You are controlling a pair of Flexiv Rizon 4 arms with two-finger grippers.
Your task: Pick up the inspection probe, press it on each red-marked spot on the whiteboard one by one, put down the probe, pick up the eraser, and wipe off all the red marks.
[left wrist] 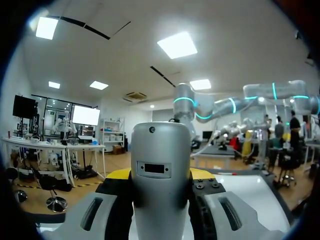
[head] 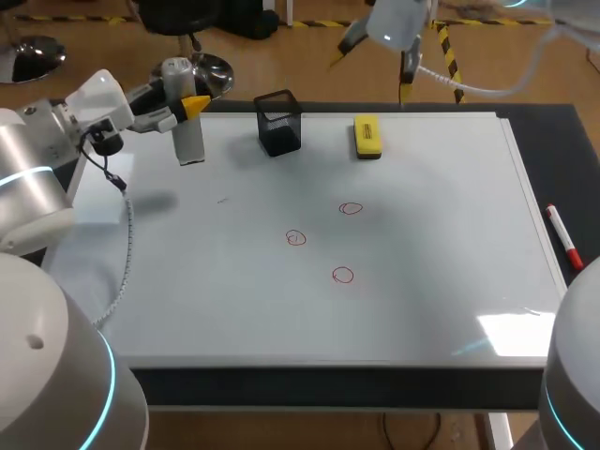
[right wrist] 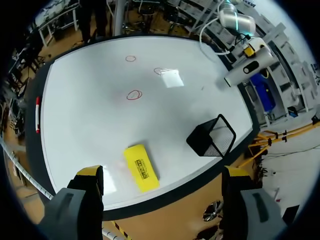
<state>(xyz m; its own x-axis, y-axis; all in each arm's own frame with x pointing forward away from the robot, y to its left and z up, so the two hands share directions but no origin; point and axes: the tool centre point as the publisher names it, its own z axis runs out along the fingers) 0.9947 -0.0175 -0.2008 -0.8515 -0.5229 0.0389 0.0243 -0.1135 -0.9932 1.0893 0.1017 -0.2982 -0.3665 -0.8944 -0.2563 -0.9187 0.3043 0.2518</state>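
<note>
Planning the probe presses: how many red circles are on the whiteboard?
3: far circle toward the eraser, middle circle left of it, near circle nearest the front edge. None appears hidden.

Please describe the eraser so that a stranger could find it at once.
On the whiteboard, look along the far edge, just right of the black mesh cup. The eraser is the flat yellow block lying there, the only yellow thing resting on the board.
</note>
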